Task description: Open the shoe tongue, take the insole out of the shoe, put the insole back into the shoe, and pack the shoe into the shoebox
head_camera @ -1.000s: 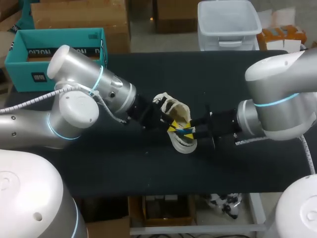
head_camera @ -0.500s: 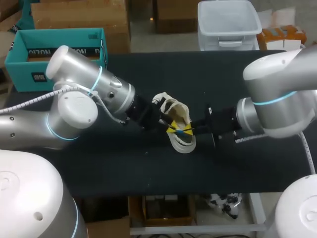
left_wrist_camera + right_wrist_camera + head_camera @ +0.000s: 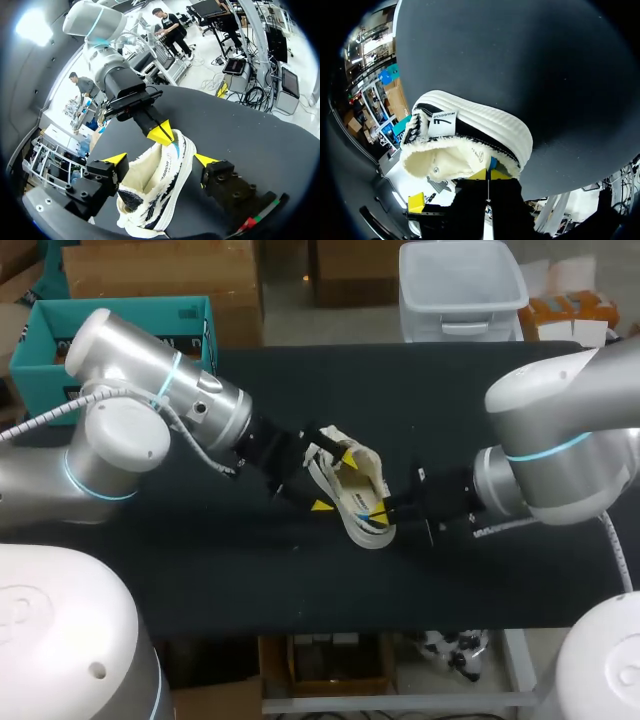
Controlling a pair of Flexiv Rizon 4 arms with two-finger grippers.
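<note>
A cream shoe with a fleecy lining and white sole lies on the black table near its middle. My left gripper stands open at the shoe's laced end, one yellow tip on each side, neither touching. In the left wrist view the shoe lies between the spread fingers. My right gripper is shut just inside the fleecy rim of the shoe at its other end, beside a small blue tab. The teal shoebox stands open at the far left.
Bare black tabletop lies in front of the shoe and to its right behind my right arm. My left arm reaches across in front of the shoebox.
My left gripper has opened wide and drawn back a little to the left, its tips now on either side of the shoe. My right gripper has shut just inside the shoe's rim.
</note>
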